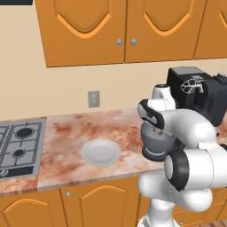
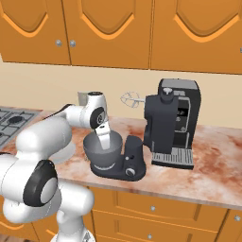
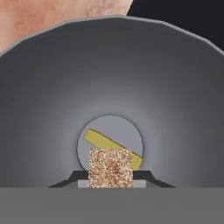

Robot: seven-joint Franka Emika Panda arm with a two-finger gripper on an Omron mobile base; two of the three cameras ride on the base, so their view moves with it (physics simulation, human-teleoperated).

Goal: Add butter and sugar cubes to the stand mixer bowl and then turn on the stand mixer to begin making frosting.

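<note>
Gripper (image 3: 111,183): fingers clamped on a sugar cube (image 3: 110,168) — speckled, beige, square-faced.
Bowl (image 3: 52,109): deep, round, smooth grey metal, directly below the gripper.
Butter (image 3: 105,142): thin yellow stick, flat on the bowl floor.
Mixer (image 2: 130,165): dark grey — rounded base on a mottled stone counter (image 1: 66,133).

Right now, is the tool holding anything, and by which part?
Yes: a sugar cube, pinched by its two opposite sides between the tool's fingertips, over the bowl where the butter already lies.
</note>
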